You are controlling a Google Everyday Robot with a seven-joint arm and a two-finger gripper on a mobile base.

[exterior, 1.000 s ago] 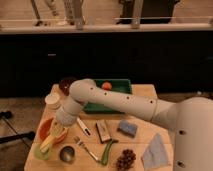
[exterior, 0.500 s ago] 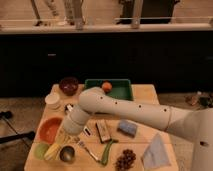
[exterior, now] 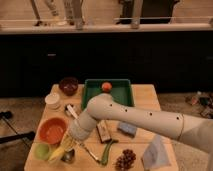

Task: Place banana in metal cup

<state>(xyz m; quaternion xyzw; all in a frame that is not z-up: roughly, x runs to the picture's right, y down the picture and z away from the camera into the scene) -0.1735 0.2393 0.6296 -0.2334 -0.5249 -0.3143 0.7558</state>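
- Your desk (exterior: 145, 95) is crowded: a green tray (exterior: 120, 92) with an orange fruit at the back, an orange bowl (exterior: 51, 130) at the left, a green cup (exterior: 42, 151) in the front-left corner.
- The arm (exterior: 135, 117) reaches in from the right and slopes down-left, covering much of the middle of the desk.
- The gripper (exterior: 70, 142) sits low at the front-left, just right of the orange bowl, with its jaws closed on the banana (exterior: 60, 151).
- The banana's long axis runs from the jaws down and to the left, its free end pointing toward the green cup.
- The metal cup (exterior: 68, 156) lies directly below the jaws, touching or just beside the banana's lower part; you cannot tell whether the tip is already inside the rim.
- Judge the next move as a short drop, with the fruit tipped more upright so it enters the cup.
- Room is tight: green cup to the left, bowl behind, a green vegetable (exterior: 107, 151) and the desk's front edge near.
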